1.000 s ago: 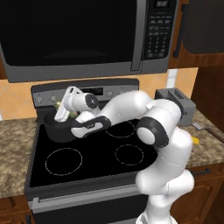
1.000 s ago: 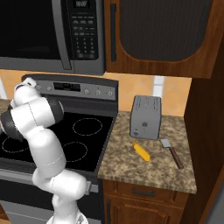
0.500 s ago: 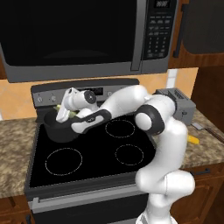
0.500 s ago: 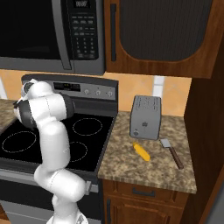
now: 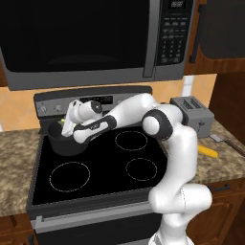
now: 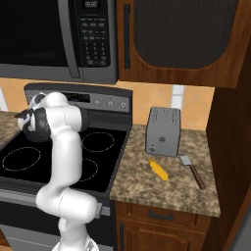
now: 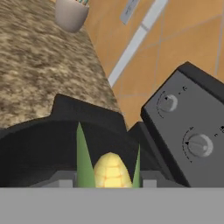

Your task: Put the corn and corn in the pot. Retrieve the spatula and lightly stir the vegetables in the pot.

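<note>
Where the hand view looks down past the fingers, one corn cob point(image 7: 111, 170) with green husk tips sits between the gripper point(image 7: 107, 180) fingertips, directly above the dark interior of the pot point(image 7: 39, 144); its lower part is cut off by the frame bottom. Jaws appear closed on this cob, though the finger pads themselves are barely visible. From the left base view, the gripper point(image 5: 67, 126) hangs over the pot point(image 5: 67, 143), which stands on the rear left burner of the black stove point(image 5: 95, 167); the hand hides most of the pot's opening, and only a speck of yellow-green shows at its rim.

Second corn cob point(image 6: 158, 169) lies on the granite counter point(image 6: 166, 186) right of the stove, in front of the toaster point(image 6: 163, 131). Spatula point(image 6: 192, 171) lies near it, to its right, apart from it.

Stove knobs point(image 7: 199, 144) and a pale cup point(image 7: 70, 14) on the far counter show in the hand view. Microwave point(image 5: 91, 38) hangs above the stove.
</note>
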